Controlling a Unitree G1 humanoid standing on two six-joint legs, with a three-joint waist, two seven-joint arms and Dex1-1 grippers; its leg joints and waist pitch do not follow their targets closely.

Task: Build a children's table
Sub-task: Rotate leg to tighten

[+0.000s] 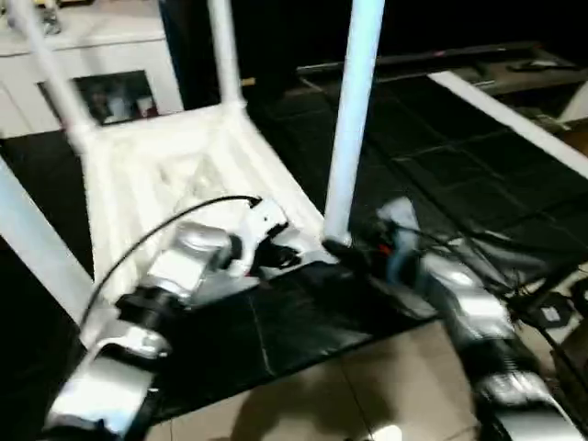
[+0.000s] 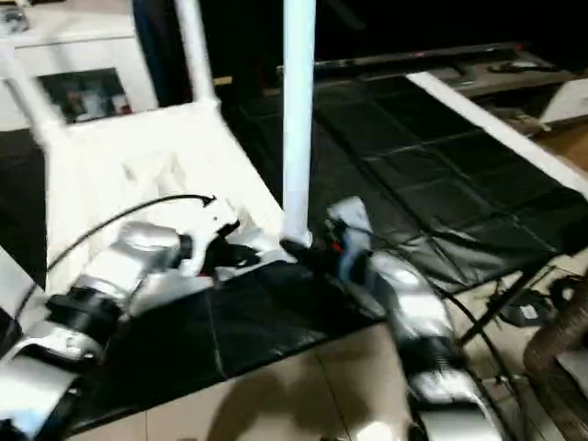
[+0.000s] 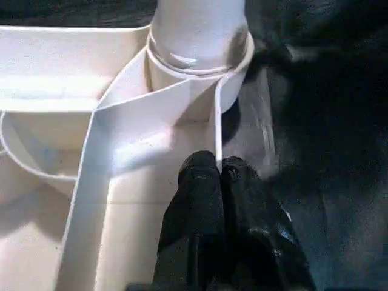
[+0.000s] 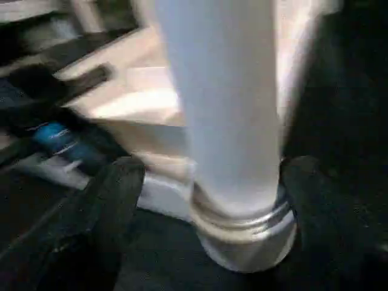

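Note:
The children's table lies upside down on a black mat, the white ribbed underside of its top (image 1: 184,165) facing up. Several white legs stand in its corner sockets, among them the near right leg (image 1: 354,119) and a far leg (image 1: 223,50). My left gripper (image 3: 219,167) is shut, its fingertips pinching the top's rim right beside the near right socket (image 3: 200,60). My right gripper (image 4: 212,176) is open around the base of that leg (image 4: 224,109). One finger (image 4: 115,200) stands clear of the leg and the other sits close beside it.
A white cabinet with glass doors (image 1: 92,55) stands at the far left. The black mat (image 1: 441,165) stretches to the right, crossed by a long white bar (image 1: 514,119). Tiled floor (image 1: 367,386) lies in front, and cables (image 1: 551,303) trail at the right.

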